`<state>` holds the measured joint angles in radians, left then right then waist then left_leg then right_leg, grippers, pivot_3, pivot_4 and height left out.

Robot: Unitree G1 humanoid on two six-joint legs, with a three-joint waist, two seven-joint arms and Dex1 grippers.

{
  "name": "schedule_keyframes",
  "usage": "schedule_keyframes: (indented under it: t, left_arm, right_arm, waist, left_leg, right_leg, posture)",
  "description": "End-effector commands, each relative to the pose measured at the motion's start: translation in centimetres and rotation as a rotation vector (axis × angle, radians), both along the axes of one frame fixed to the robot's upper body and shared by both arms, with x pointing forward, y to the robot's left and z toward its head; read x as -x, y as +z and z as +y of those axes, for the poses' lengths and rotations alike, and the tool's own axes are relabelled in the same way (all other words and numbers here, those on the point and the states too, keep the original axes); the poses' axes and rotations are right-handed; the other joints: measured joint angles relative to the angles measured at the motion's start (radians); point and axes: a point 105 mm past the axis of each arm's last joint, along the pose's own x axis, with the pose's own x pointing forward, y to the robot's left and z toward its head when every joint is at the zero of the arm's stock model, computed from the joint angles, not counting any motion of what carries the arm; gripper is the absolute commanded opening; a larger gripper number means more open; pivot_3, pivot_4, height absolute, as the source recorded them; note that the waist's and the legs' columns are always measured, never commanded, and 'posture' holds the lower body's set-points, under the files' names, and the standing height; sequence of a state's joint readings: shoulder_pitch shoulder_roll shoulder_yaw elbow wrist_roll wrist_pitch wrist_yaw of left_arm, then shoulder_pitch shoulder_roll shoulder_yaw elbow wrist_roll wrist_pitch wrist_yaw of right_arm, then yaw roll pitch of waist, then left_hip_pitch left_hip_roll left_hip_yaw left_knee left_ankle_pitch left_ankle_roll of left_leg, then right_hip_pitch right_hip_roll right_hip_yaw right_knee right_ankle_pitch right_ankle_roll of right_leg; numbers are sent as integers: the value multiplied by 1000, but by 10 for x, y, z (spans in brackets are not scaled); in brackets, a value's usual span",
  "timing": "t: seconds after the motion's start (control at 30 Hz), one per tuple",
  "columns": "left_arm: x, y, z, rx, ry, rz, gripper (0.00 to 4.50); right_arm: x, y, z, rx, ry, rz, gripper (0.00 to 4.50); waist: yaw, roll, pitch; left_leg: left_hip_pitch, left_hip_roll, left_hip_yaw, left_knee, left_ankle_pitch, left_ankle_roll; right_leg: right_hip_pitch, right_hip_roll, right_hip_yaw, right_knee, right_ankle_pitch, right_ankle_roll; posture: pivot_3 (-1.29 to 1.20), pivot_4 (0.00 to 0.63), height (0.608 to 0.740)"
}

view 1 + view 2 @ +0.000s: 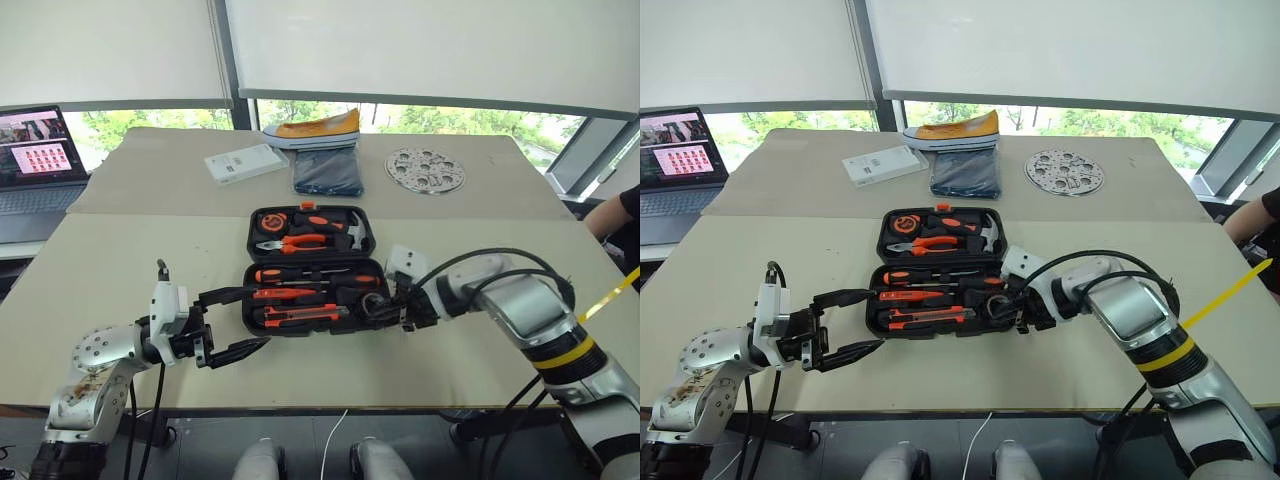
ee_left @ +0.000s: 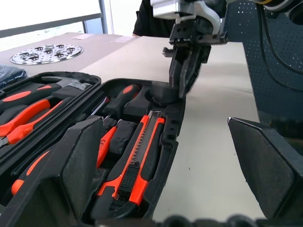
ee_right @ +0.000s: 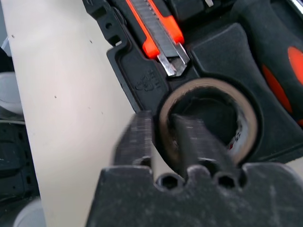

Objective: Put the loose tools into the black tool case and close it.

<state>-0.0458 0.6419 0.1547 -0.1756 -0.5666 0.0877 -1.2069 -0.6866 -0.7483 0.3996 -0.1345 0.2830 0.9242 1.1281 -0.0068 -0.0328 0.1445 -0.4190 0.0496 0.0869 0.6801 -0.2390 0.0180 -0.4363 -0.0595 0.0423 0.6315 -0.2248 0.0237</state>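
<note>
**Right claw astride tape roll wall at case corner**

Right claw [image 1: 392,308] angled downward over near right corner of black tool case [image 1: 310,270], forearm reaching in from right. Fingers slightly parted, one inside the black tape roll [image 3: 208,120], one outside, straddling its wall; roll seated in its slot. Left claw [image 1: 232,322] level, spread wide, empty, beside case's left edge on tabletop [image 1: 120,270]. Utility knife [image 2: 137,161] slotted; case lying open.

My arms are silver-grey metal cylinders, the right forearm banded with a yellow stripe between black rings, and black cables loop loosely along both. My left claw [image 1: 225,323] has two long black fingers on a white wrist block. My right claw [image 1: 385,309] is black below a white housing.
</note>
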Motion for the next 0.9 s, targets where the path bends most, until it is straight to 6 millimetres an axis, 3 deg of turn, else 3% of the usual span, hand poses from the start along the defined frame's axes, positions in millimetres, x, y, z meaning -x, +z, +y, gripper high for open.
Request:
schedule_keyframes:
  t: [0.03, 0.13, 0.23, 0.27, 0.3, 0.37, 0.43, 0.53, 0.67, 0.7, 0.9]
  left_arm:
    - [-7, 10, 8, 25, 72, 0, 4500]
    - [-20, 19, 21, 69, 182, 16, 4500]
    - [-35, 14, 40, 39, 301, 64, 4500]
    - [-44, 11, 50, 17, 376, 69, 4088]
    - [-50, 9, 57, 1, 425, 71, 3983]
    - [-69, 6, 77, -13, 578, 87, 3548]
    - [-85, 1, 89, -16, 676, 114, 2730]
    - [-107, -14, 90, -22, 762, 175, 1612]
    - [-124, -20, 82, -29, 793, 184, 246]
    - [-126, -23, 76, -41, 772, 192, 52]
    - [-135, -33, 48, -101, 638, 208, 52]
  right_arm:
    - [4, 12, -9, -11, 21, -29, 2588]
    - [12, 34, -23, -89, 42, -48, 3562]
    - [9, 47, -39, -152, 27, -109, 3562]
    - [0, 47, -45, -160, -13, -156, 3614]
    - [-7, 47, -49, -163, -42, -187, 3614]
    - [-37, 46, -62, -155, -191, -295, 3067]
    - [-64, 40, -71, -85, -274, -405, 2582]
    - [-97, 32, -69, 37, -301, -572, 1470]
    - [-116, 21, -60, 90, -266, -631, 231]
    - [-120, 21, -54, 75, -259, -637, 52]
    - [-124, 12, -22, -48, -176, -561, 52]
  waist:
    - [0, 0, 0]
    - [3, 0, 0]
    - [6, 0, 0]
    - [5, 0, 0]
    - [3, 0, 0]
    - [-4, -1, 0]
    - [-10, -2, 1]
    - [-11, -2, 1]
    - [-11, -2, 1]
    - [-11, -2, 1]
    - [-11, -2, 1]
  left_leg:
    - [0, 0, 0, 0, 0, 0]
    - [0, 0, -1, 0, 0, 0]
    - [0, 0, -1, 0, 0, 0]
    - [0, 0, -1, 0, 0, 0]
    - [1, 0, -1, 0, 0, 0]
    - [5, 0, 0, 0, 0, 0]
    - [10, 0, 0, 0, 1, -1]
    - [12, 0, 1, 0, 2, -1]
    - [11, 0, 1, -1, 3, -2]
    - [11, -1, 1, -1, 3, -2]
    - [4, -1, 1, -4, 2, -2]
  right_leg:
    - [0, 0, 0, 0, 0, 0]
    - [0, 0, 0, 0, 0, 0]
    - [0, 0, 0, 0, 0, 1]
    - [1, 0, 0, -1, 0, 1]
    - [1, 0, 0, -1, 0, 1]
    - [5, 1, 0, -1, 0, 1]
    - [9, 1, 0, -1, 0, 1]
    - [10, 1, 0, -1, 2, 1]
    - [11, 1, 1, 0, 2, 1]
    - [10, 1, 1, 0, 2, 1]
    - [4, 1, 0, -1, 2, 1]
  posture:
    - [0, 150, 740]
    - [0, 150, 740]
    - [0, 150, 740]
    - [0, 150, 740]
    - [0, 150, 740]
    - [0, 150, 740]
    - [0, 150, 740]
    - [0, 150, 740]
    - [0, 150, 740]
    - [0, 150, 740]
    - [0, 150, 740]
